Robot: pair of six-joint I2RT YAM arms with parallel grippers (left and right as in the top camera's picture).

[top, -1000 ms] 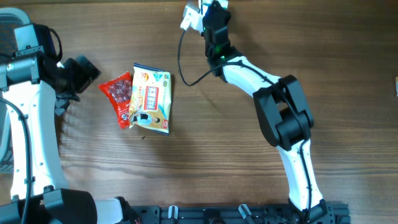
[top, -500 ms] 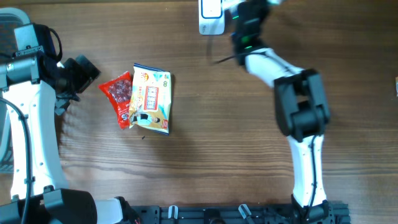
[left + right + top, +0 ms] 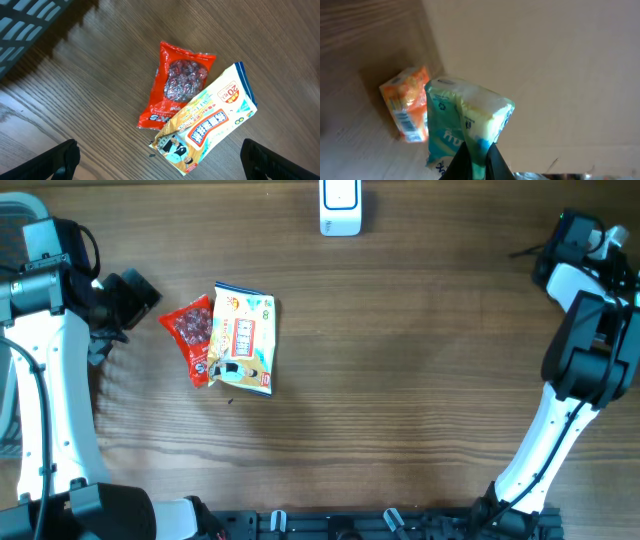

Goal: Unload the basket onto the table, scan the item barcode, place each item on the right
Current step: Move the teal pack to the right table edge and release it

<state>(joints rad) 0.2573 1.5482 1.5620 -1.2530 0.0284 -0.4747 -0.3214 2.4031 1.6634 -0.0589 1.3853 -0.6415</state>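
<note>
Teal packet [image 3: 465,120] was pinched in the right gripper [image 3: 476,152] at the table's right edge, well apart from scanner [image 3: 340,207]; left gripper [image 3: 167,165] hung open. Probably drop-off: next, release beside orange packet [image 3: 405,112].

Table [image 3: 400,380]: red packet [image 3: 192,338], pale packet [image 3: 244,338], white scanner [image 3: 340,205]

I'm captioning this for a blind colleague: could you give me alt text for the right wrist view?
The right gripper, shut, pinches a green-and-white packet by one edge. Behind it an orange packet lies on wood beside a plain beige surface.
</note>
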